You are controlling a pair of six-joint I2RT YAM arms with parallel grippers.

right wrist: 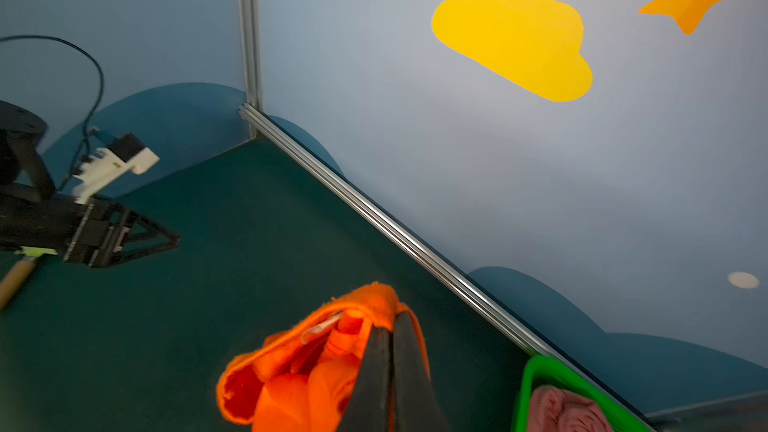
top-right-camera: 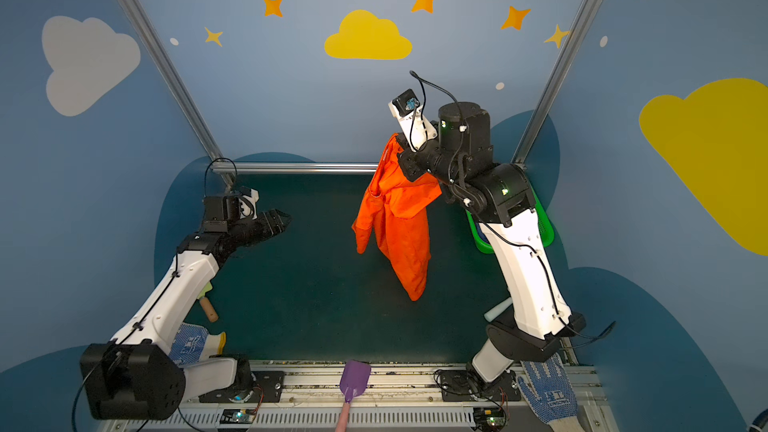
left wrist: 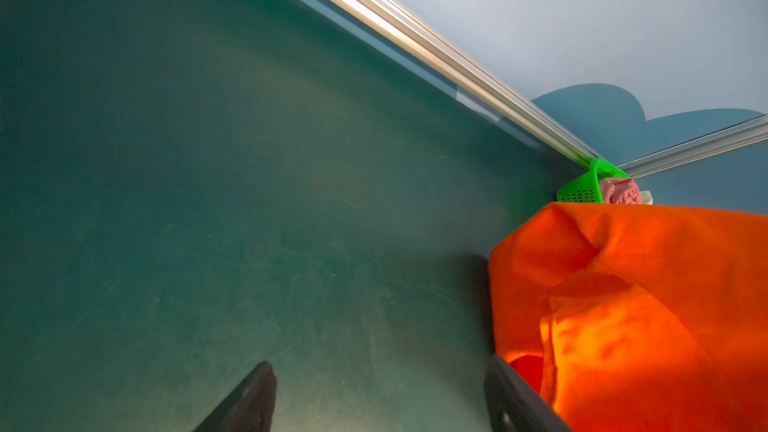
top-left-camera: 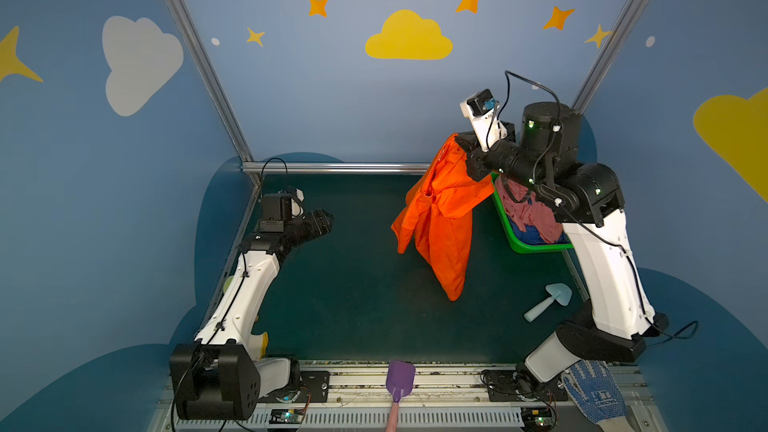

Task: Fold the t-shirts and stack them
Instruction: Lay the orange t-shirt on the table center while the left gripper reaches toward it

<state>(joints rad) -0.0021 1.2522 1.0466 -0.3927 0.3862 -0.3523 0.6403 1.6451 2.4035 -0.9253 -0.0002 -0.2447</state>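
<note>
Right wrist: right hand (right wrist: 395, 322) pinches orange shirt (right wrist: 291, 388) (jaws together)

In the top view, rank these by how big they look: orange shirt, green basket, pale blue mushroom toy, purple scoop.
1. orange shirt
2. green basket, partly hidden by the right arm
3. pale blue mushroom toy and purple scoop look alike; the scoop lies nearer the camera, so no ranking.

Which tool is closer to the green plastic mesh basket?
Right. The right tool, shut on the bright orange cloth shirt, is raised just beside the green basket; the left tool sits open far across the table.
</note>
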